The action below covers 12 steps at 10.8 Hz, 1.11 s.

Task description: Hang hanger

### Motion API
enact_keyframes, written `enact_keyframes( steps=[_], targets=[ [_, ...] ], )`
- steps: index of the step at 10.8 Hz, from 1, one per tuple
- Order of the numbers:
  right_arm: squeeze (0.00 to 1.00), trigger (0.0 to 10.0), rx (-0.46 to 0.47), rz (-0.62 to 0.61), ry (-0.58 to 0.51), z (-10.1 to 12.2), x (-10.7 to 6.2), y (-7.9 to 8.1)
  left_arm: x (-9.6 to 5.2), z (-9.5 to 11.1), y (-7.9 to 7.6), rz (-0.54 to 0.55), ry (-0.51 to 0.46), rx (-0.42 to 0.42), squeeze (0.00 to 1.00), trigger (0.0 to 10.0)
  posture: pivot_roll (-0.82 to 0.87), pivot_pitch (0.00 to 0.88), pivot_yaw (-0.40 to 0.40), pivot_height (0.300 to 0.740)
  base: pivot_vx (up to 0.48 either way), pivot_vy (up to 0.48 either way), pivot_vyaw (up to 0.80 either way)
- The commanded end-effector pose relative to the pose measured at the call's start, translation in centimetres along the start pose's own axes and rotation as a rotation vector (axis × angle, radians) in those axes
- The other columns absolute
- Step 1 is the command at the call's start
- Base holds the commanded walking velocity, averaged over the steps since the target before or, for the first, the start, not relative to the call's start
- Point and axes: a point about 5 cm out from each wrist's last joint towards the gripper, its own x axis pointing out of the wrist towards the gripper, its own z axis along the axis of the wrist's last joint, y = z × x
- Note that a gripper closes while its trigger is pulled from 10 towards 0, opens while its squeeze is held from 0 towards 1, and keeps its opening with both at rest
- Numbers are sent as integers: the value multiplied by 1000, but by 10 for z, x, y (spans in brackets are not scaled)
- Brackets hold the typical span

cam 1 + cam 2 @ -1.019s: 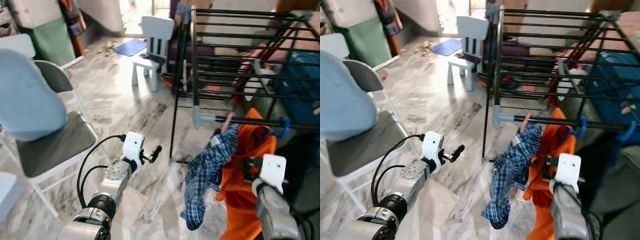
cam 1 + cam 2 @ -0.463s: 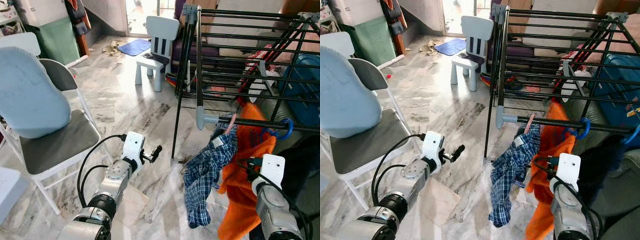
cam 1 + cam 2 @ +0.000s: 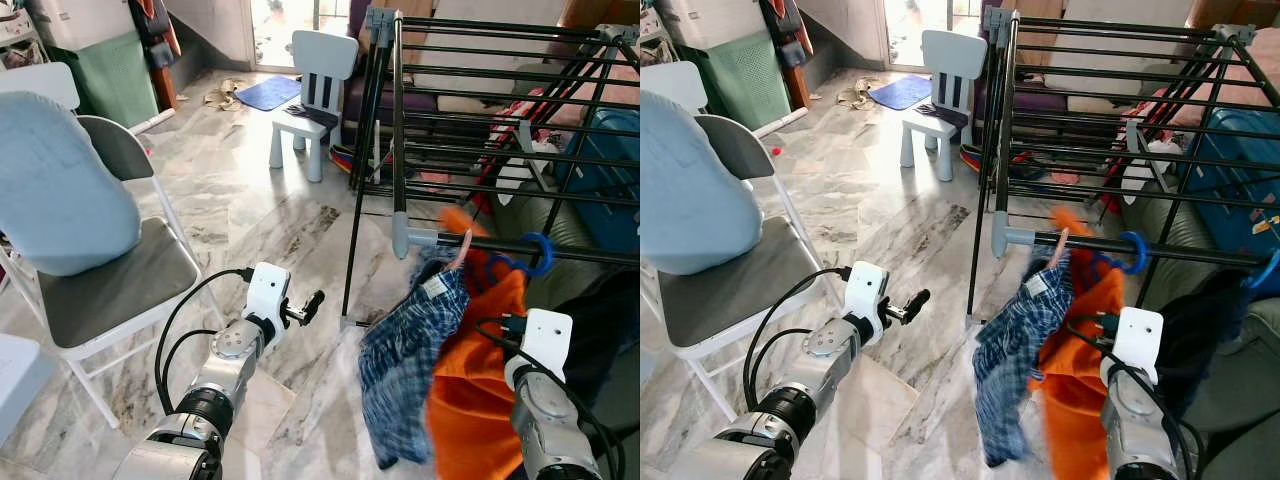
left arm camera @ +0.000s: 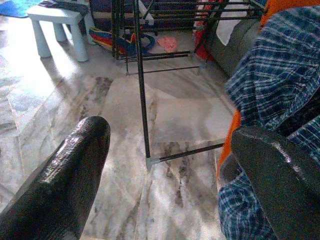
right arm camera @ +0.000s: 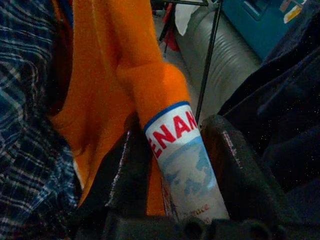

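While the blue hanger hook (image 3: 537,252) is sitting over the front rail of the drying rack (image 3: 480,242), the right gripper (image 5: 172,165) is staying low, below that rail, its two fingers clenched on a fold of the orange garment (image 3: 470,390) where a printed white-and-red patch is showing, presumably so the load is guided by its cloth while the hook finds the rail. The orange garment is hanging from that hook just under the rail, and a blue plaid shirt (image 3: 405,370) is draped beside it on the side nearer the rack's grey corner joint (image 3: 401,236), both blurred as if swinging. Whether the hook is fully seated is hard to tell, so releasing the cloth looks premature until the swing settles. The left gripper (image 3: 305,307) is hovering well clear of the rack over the marble floor (image 3: 250,215), fingers spread and holding nothing, likely kept out of the way. Farther from the rack, a folding chair (image 3: 110,290) is carrying a pale blue cushion (image 3: 60,190), and a small white chair (image 3: 310,100) is standing beyond the rack's far end.
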Motion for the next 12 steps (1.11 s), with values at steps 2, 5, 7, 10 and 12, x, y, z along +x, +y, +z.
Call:
enact_keyframes(
  steps=[2,5,7,10,12],
  targets=[
    [0,0,2,10,-17,4,3,2,2,1,0,-2,13,13,0,10000,20,0,-46,740,0,0,0],
    [0,0,-2,19,-46,7,2,1,3,2,-1,5,10,12,0,10000,36,0,-51,740,0,0,0],
    [0,0,3,-15,-82,11,-1,-3,3,3,-1,6,9,10,0,10000,35,0,-47,740,0,0,0],
    [0,0,10,-34,-107,10,-8,-6,3,2,-1,1,13,8,0,10000,23,0,-41,740,0,0,0],
    [0,0,21,-33,-165,18,-19,-4,2,2,0,14,13,20,0,10000,21,0,-41,740,0,0,0]
  ],
)
